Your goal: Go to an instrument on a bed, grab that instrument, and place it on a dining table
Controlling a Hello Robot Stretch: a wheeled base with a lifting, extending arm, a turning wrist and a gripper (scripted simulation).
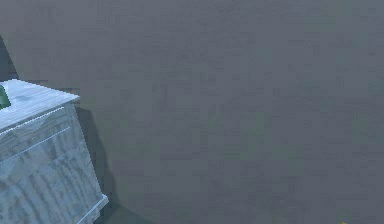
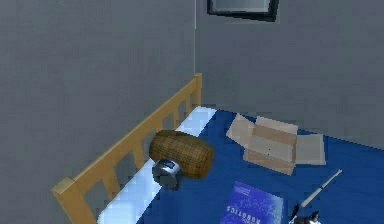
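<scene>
Book [image 2: 252,205]: blue, laid flat on bed [image 2: 357,160]
Box [image 2: 272,142]: cardboard, flaps spread
Barrel-shaped object [image 2: 183,152]: brown, laid beside rail [image 2: 130,150]
Fingers: state cannot be told

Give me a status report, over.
Brown barrel-shaped thing, maybe the instrument, lies on the bed by the headboard. Open box and book close by.

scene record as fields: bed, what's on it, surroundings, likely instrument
bed: blue cover, wooden slatted headboard
on bed: brown barrel-shaped thing; small grey round thing in front of it; open cardboard box; blue book; thin pale rod
wall above bed: dark framed picture
ahead: pale wooden cabinet against a grey wall
likely instrument: the barrel-shaped thing, perhaps a drum on its side; not certain
</scene>
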